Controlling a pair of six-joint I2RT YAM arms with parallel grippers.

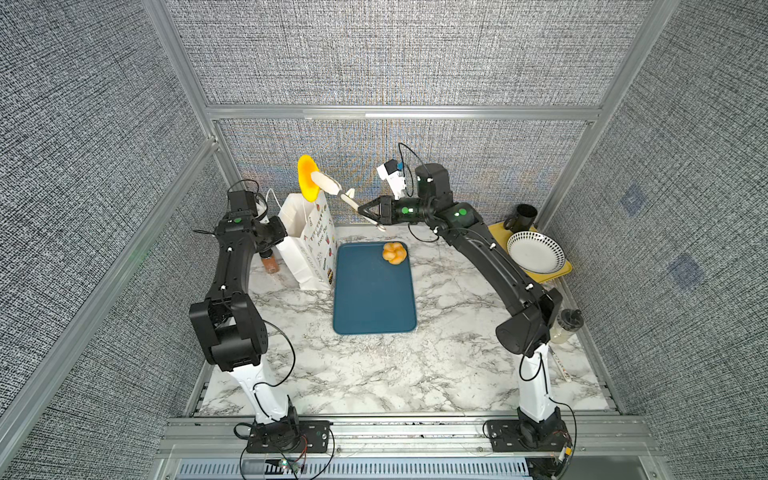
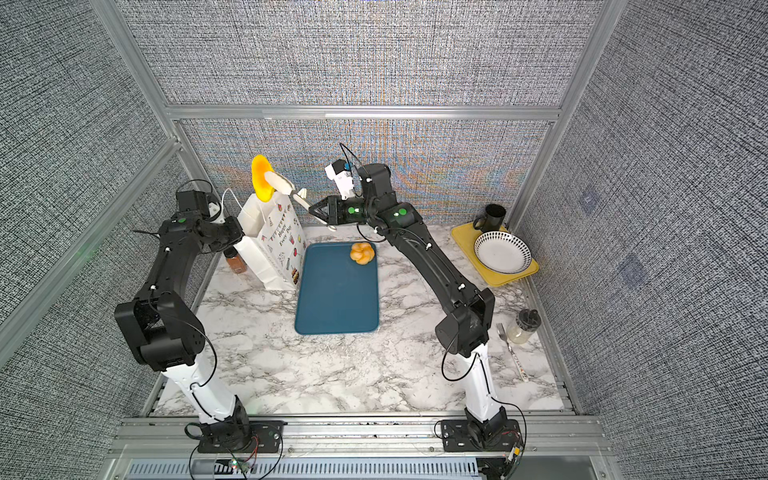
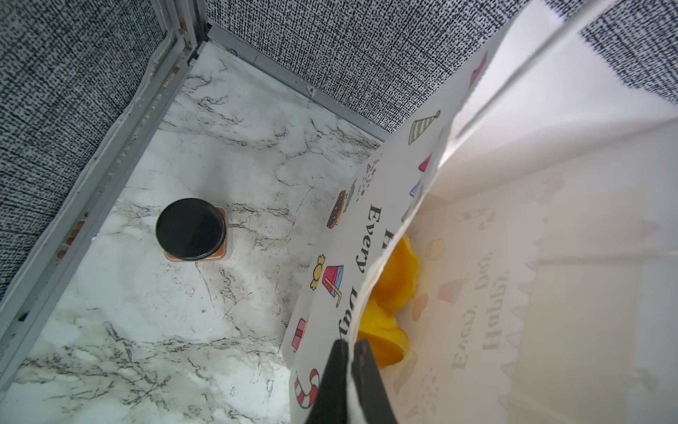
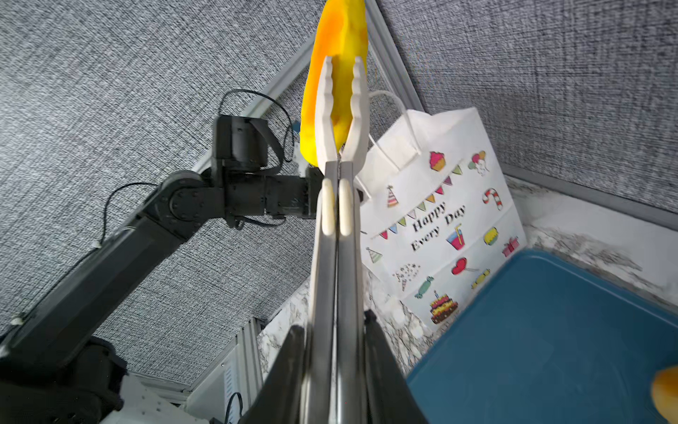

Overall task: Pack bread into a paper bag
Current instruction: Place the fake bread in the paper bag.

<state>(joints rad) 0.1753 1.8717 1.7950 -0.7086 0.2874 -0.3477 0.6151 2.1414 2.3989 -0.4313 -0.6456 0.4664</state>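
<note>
The right gripper (image 1: 365,210) is squeezing tongs (image 1: 347,198), holding an oval bun (image 1: 306,176) over the paper bag (image 1: 307,245) — the left gripper (image 3: 348,352) is pinching its rim; next, lowering it inside.

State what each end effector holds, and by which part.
Right end effector: tongs, by their handles; the tongs' tips clamp a yellow bun. Left end effector: bag, by its top rim.
</note>
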